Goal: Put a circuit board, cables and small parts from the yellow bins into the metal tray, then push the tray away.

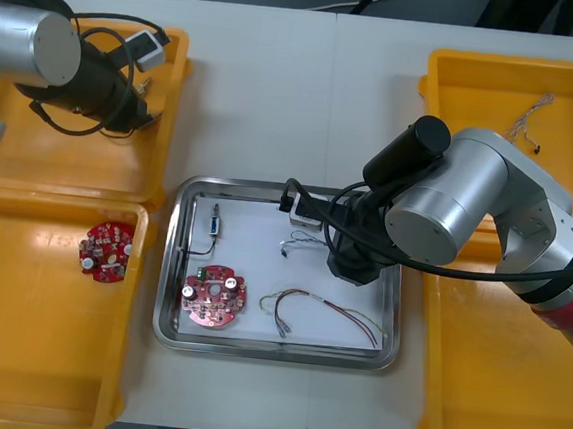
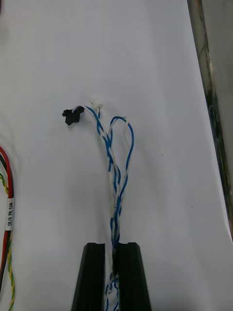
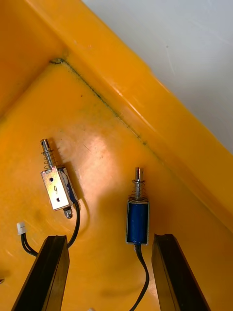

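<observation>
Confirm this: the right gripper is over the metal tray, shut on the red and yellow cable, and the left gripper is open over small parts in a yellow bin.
Wrong cable. The right wrist view shows the right gripper shut on the blue and white cable; the red and yellow cable lies apart. The rest stands: over the tray, left gripper open over small parts in the bin.

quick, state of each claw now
Left claw: open over a small metal part in a yellow bin.
Right claw: closed on the blue and white cable.
</observation>
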### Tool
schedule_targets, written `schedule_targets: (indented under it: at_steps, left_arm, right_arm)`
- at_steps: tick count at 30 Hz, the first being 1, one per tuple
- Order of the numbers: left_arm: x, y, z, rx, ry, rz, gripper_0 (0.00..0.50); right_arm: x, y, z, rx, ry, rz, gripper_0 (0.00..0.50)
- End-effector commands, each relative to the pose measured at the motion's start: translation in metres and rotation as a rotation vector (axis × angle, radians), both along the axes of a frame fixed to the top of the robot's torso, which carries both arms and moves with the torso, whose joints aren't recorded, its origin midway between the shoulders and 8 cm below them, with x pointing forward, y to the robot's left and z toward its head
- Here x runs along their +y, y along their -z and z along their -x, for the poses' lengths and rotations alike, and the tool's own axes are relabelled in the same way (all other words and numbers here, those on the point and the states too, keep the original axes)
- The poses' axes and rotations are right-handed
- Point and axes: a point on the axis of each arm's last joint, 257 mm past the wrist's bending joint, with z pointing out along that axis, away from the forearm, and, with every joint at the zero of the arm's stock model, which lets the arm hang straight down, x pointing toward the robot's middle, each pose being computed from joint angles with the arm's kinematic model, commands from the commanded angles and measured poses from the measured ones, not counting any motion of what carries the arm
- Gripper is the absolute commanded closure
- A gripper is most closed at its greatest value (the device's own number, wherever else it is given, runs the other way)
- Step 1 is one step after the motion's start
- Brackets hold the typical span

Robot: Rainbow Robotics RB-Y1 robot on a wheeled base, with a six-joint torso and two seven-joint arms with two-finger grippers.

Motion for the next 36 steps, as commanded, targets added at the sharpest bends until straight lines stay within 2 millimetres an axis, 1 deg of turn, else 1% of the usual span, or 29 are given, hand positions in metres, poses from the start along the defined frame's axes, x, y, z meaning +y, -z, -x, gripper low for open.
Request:
schedule_targets:
  at_steps: [1, 2, 6, 10, 15, 17, 19, 20, 24, 27, 28, 30, 31, 33, 34, 36]
  left_arm:
    - [-0.026, -0.017, -0.012, -0.039, 0.062, -0.007, 0.0]
    - [-0.026, -0.015, -0.011, -0.034, 0.063, -0.008, 0.0]
    - [-0.023, -0.004, -0.01, -0.012, 0.056, -0.004, 0.0]
    - [-0.026, -0.001, -0.01, -0.009, 0.06, -0.008, 0.0]
    - [-0.028, 0.005, -0.009, 0.003, 0.063, -0.007, 0.0]
    - [-0.029, 0.006, -0.011, -0.004, 0.065, -0.009, 0.0]
    - [-0.028, 0.007, -0.012, -0.007, 0.064, -0.009, 0.0]
    - [-0.032, 0.007, -0.013, -0.008, 0.067, -0.002, 0.0]
    - [-0.037, 0.007, -0.014, -0.013, 0.069, 0.005, 0.0]
    - [-0.041, 0.008, -0.014, -0.013, 0.072, 0.013, 0.0]
    - [-0.041, 0.008, -0.014, -0.013, 0.073, 0.014, 0.0]
    - [-0.044, 0.009, -0.013, -0.012, 0.074, 0.019, 0.0]
    - [-0.044, 0.008, -0.014, -0.013, 0.074, 0.019, 0.0]
    - [-0.046, 0.009, -0.014, -0.013, 0.076, 0.023, 0.0]
    - [-0.048, 0.008, -0.014, -0.014, 0.077, 0.026, 0.0]
    - [-0.048, 0.008, -0.014, -0.014, 0.074, 0.03, 0.0]
  right_arm:
    - [0.004, -0.015, -0.008, -0.056, -0.021, 0.009, 0.176]
    - [0.003, -0.017, -0.009, -0.06, -0.021, 0.014, 0.117]
    - [-0.002, -0.026, -0.014, -0.071, -0.015, 0.007, 0.027]
    - [-0.005, -0.036, -0.014, -0.071, -0.01, 0.001, 0.025]
    - [-0.015, -0.055, -0.016, -0.071, 0.008, 0.009, 0.025]
    - [-0.021, -0.068, -0.016, -0.063, 0.027, 0.004, 0.025]
    - [-0.026, -0.077, -0.017, -0.053, 0.043, -0.002, 0.007]
    - [-0.029, -0.084, -0.018, -0.048, 0.057, -0.008, 0.0]
    - [-0.044, -0.109, -0.025, -0.051, 0.105, -0.027, 0.0]
    - [-0.054, -0.123, -0.028, -0.054, 0.138, -0.042, 0.0]
    - [-0.056, -0.125, -0.029, -0.052, 0.145, -0.045, 0.0]
    - [-0.069, -0.134, -0.032, -0.055, 0.176, -0.052, 0.0]
    - [-0.072, -0.136, -0.032, -0.055, 0.184, -0.054, 0.0]
    - [-0.088, -0.146, -0.035, -0.06, 0.221, -0.064, 0.0]
    - [-0.091, -0.148, -0.035, -0.061, 0.228, -0.065, 0.0]
    - [-0.109, -0.157, -0.037, -0.062, 0.268, -0.065, 0.0]
